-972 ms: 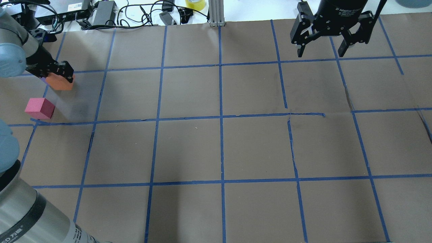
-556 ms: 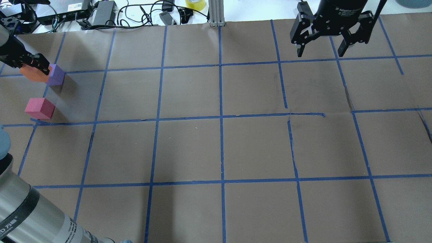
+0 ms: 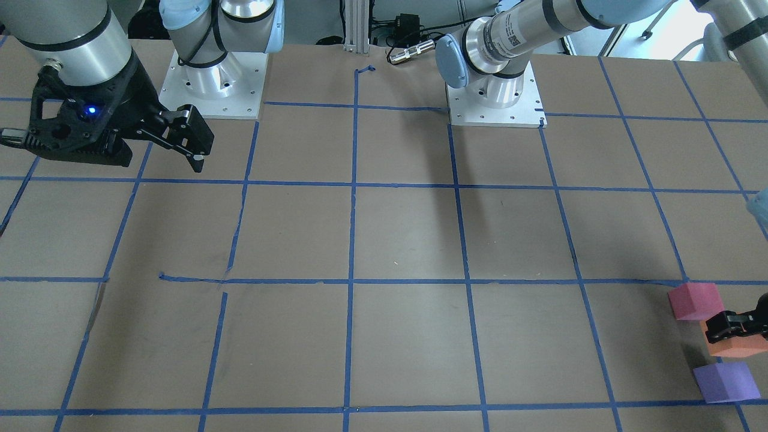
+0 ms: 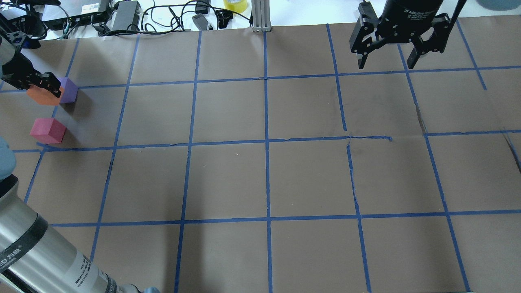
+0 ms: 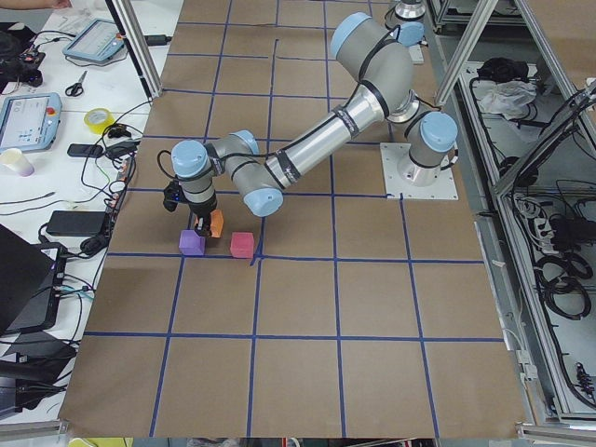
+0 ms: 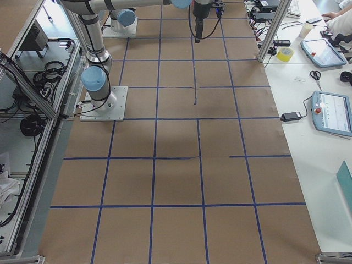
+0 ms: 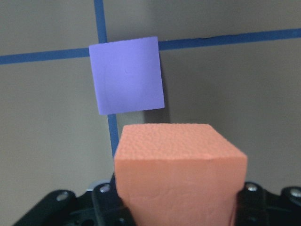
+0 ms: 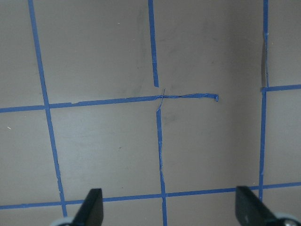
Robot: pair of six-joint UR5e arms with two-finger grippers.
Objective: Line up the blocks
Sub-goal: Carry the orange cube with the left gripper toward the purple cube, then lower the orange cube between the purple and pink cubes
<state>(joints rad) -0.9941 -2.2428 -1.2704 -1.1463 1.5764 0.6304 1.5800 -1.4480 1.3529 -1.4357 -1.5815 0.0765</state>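
My left gripper [image 4: 40, 86] is shut on the orange block [image 4: 40, 97] at the table's far left. The block is held in the air near the purple block [image 4: 68, 90]. The reddish-pink block [image 4: 48, 130] lies nearer the robot. In the front view the orange block [image 3: 735, 349] sits between the pink block [image 3: 695, 301] and the purple block [image 3: 726, 381]. The left wrist view shows the orange block [image 7: 178, 174] between the jaws and the purple block [image 7: 128, 75] just ahead. My right gripper [image 4: 386, 63] hangs open and empty at the far right.
Brown paper with a blue tape grid [image 4: 266, 140] covers the table. Cables, power bricks and a yellow tape roll [image 4: 235, 4] lie beyond the far edge. A metal post [image 4: 260, 16] stands at the far middle.
My left gripper carried the orange block leftward, which uncovered the purple block, then eased back a little toward it. The pink block and the right arm have not moved.
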